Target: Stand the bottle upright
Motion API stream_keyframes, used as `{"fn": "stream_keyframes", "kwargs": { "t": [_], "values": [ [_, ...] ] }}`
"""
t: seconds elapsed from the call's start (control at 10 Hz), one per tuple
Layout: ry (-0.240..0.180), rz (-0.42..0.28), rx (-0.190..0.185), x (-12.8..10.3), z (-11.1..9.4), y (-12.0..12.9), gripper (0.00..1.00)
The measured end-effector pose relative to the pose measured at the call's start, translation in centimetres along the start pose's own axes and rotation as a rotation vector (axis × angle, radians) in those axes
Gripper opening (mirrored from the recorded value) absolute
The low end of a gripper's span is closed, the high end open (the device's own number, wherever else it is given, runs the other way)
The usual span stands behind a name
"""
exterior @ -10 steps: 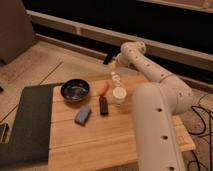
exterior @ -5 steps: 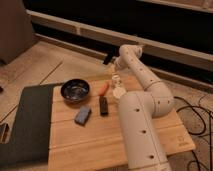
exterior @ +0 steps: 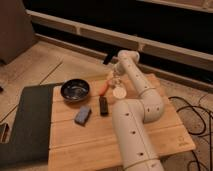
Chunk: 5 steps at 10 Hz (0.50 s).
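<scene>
The small clear bottle (exterior: pixel 114 79) shows faintly at the far middle of the wooden table (exterior: pixel 165 125), just behind the white round cup (exterior: pixel 119 92) and right of the orange-red carrot-like piece (exterior: pixel 104 87). My gripper (exterior: pixel 115 74) hangs down from the wrist right at the bottle, covering its top. I cannot tell whether the bottle is upright or tilted. My arm bends up from the front of the table and hides the table's middle right.
A dark bowl (exterior: pixel 75 90) stands at the far left of the table. A blue-grey block (exterior: pixel 82 115) and a small black object (exterior: pixel 103 105) lie in front of it. A dark mat (exterior: pixel 25 125) lies to the left. Cables (exterior: pixel 195 115) run on the floor at the right.
My arm has folded further: its elbow has swung towards the front and left. The gripper has come down to the bottle by the white cup. The other objects have not moved.
</scene>
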Motion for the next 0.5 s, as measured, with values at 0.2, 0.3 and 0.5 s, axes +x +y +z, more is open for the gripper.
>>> {"fn": "stream_keyframes", "kwargs": {
  "t": [0.2, 0.3, 0.5],
  "values": [
    [0.006, -0.008, 0.011, -0.1, -0.6, -0.3, 0.37],
    [0.002, -0.015, 0.023, -0.5, -1.3, -0.5, 0.25],
    [-0.003, -0.03, 0.053, -1.2, -3.0, -0.9, 0.04]
  ]
}}
